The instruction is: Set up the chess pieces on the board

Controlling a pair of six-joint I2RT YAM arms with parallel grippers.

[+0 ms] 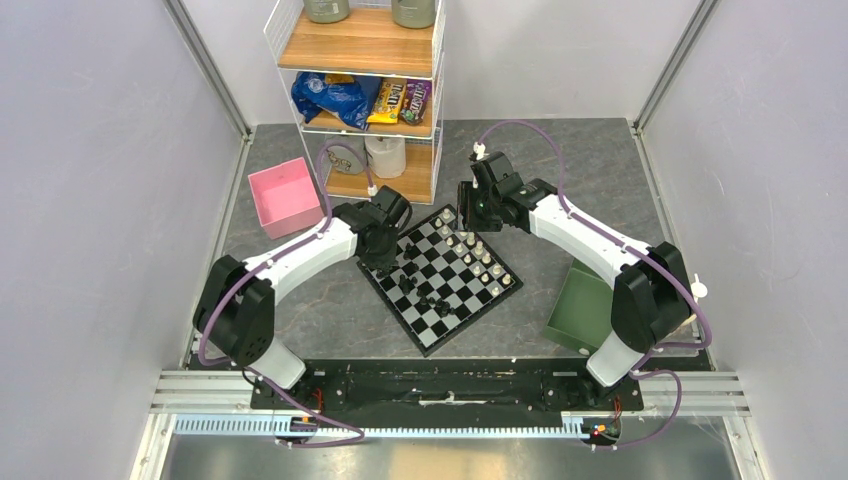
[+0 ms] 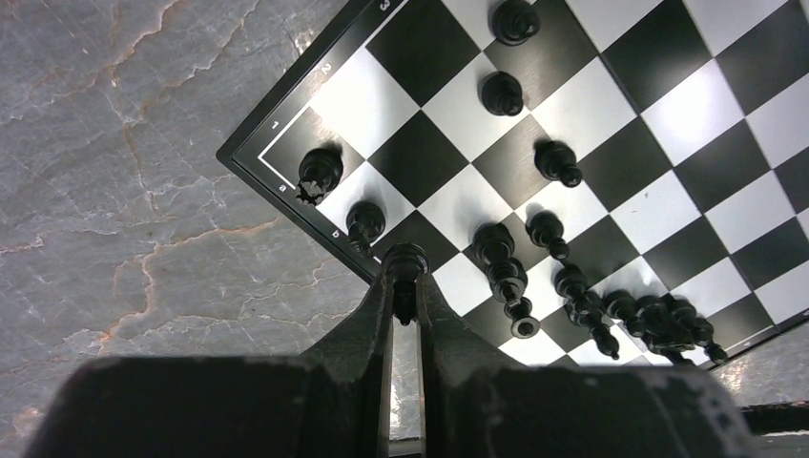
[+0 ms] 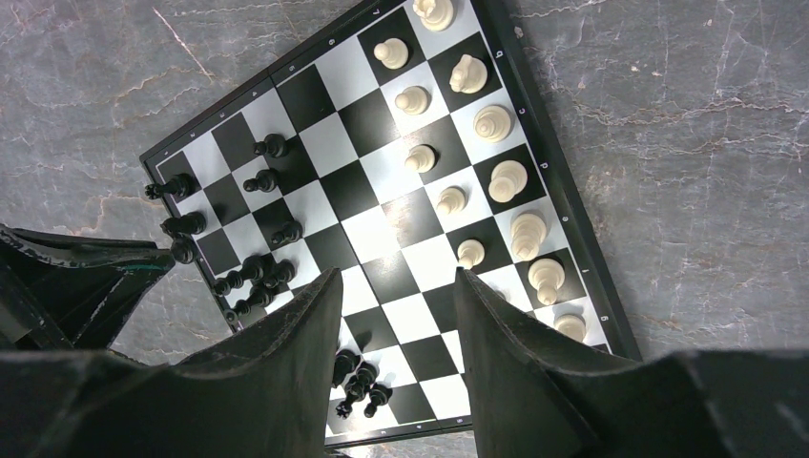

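Note:
The black-and-white checked board point(image 1: 470, 308) lies slanted in the middle of the table. Cream chess pieces point(image 3: 507, 179) stand in two rows along its right side. Black chess pieces point(image 2: 556, 162) stand and cluster on the opposite side, and a few lie bunched near the corner point(image 3: 367, 382). My left gripper point(image 2: 405, 286) is shut on a small black piece point(image 2: 405, 258), held over the board's rim point(image 2: 258, 162) next to a black rook point(image 2: 318, 172). My right gripper point(image 3: 396, 279) hangs open above the board's far corner, with nothing between its fingers.
A pink box point(image 1: 283, 195) sits at the back left. A green tray point(image 1: 580, 305) lies to the right of the board. A wire shelf rack point(image 1: 365, 90) with snack bags and a paper roll stands behind the board. Grey walls close in both sides.

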